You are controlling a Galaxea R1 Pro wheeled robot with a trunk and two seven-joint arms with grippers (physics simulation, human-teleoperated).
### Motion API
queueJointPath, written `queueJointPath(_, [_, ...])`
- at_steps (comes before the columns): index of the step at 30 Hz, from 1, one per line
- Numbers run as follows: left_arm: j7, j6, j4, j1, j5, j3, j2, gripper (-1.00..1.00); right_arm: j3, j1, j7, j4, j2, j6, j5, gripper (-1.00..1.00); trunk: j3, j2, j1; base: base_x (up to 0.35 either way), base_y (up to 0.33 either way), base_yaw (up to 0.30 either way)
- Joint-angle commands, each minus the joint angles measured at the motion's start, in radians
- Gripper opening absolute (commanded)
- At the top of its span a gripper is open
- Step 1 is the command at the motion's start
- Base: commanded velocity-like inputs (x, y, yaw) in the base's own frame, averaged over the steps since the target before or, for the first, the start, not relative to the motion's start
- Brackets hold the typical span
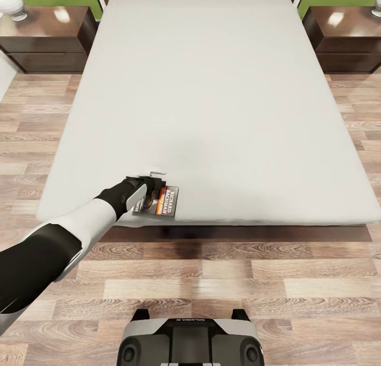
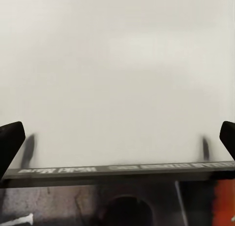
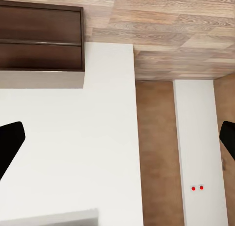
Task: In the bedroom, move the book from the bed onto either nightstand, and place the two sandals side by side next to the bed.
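The book (image 1: 168,202), dark with an orange band and white lettering, lies flat on the light-grey bed (image 1: 211,101), close to the mattress's near edge. My left gripper (image 1: 153,188) hovers over the book's left part, partly covering it. In the left wrist view the fingers (image 2: 12,138) stand wide apart and open, with the book (image 2: 122,199) at their base and bare mattress beyond. A dark nightstand (image 1: 45,38) flanks the bed's head on the left, another nightstand (image 1: 346,38) on the right. My right gripper (image 3: 117,138) is open and holds nothing. The sandals are out of view.
A white lamp base (image 1: 10,3) stands on the left nightstand. Wood-plank floor (image 1: 211,276) runs between the bed and my base (image 1: 190,339). The right wrist view has a dark two-drawer cabinet (image 3: 41,37), white surfaces and plank floor.
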Motion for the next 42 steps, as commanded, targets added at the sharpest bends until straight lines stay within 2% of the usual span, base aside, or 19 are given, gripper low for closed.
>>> queueJointPath(1, [0.007,0.004,-0.002,0.0,0.011,-0.008,0.001,1.0,-0.008,-0.001,-0.004,0.002,-0.001,0.002,0.01,1.0,0.0,0.0,0.0,0.0,0.0,0.0])
queueJointPath(42, [0.007,-0.001,-0.003,0.0,0.01,-0.008,-0.001,1.0,-0.008,-0.001,-0.003,0.003,-0.001,0.002,0.009,1.0,0.0,0.0,0.0,-0.029,0.0,0.0])
